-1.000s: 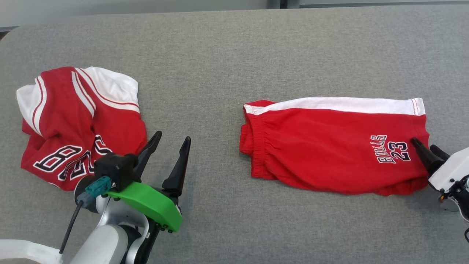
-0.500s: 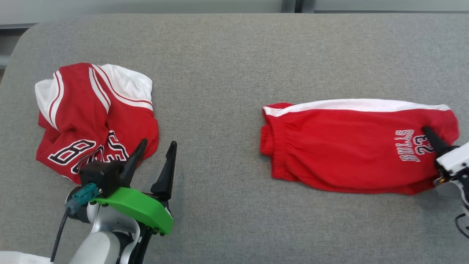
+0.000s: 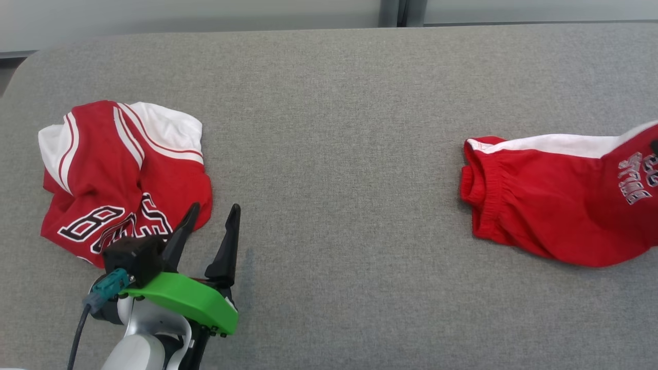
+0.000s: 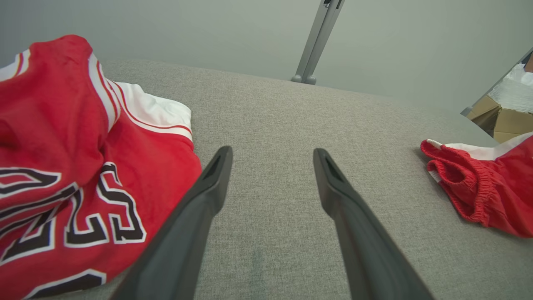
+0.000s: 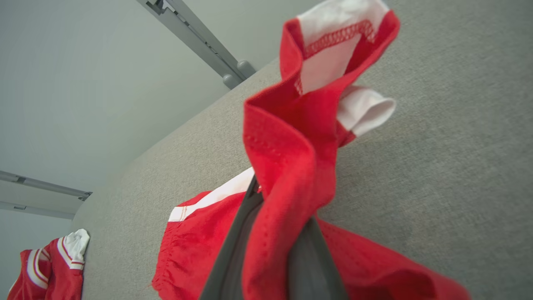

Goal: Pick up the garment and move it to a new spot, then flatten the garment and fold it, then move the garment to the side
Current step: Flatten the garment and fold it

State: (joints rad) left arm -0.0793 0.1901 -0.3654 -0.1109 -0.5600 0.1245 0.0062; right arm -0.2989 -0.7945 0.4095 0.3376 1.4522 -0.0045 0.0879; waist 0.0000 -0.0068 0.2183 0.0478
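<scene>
At the lower left of the head view, the left gripper (image 3: 215,206) sits low over the grey table (image 3: 334,128). Its two dark fingers are spread wide and nothing is between them. The left wrist view (image 4: 271,151) shows only bare table in the gap. The tip of one finger is just beside the lower edge of a crumpled red and white jersey (image 3: 118,174), and whether they touch cannot be told. The jersey lies in a heap at the left of the frame with its black and white lettering facing up.

In the right wrist view, the right gripper (image 5: 279,200) is clamped tight on a fold of the red shorts (image 5: 287,166). The pinched cloth rises above the fingers in a bunched ridge, with white trim at the top of the frame. The rest of the shorts trails down onto the table at the bottom of the frame.

In the head view the shorts (image 3: 555,205) lie at the right edge at mid height. The elastic waistband points toward the centre and a white stripe runs along the upper side. The printed lettering is cut off by the frame. Open table separates them well from the jersey.

Along the top of the frame, beyond the table's far edge, stands a pale wall with a metal post (image 3: 393,10). Cardboard boxes (image 4: 508,121) show at the right edge of the left wrist view.
</scene>
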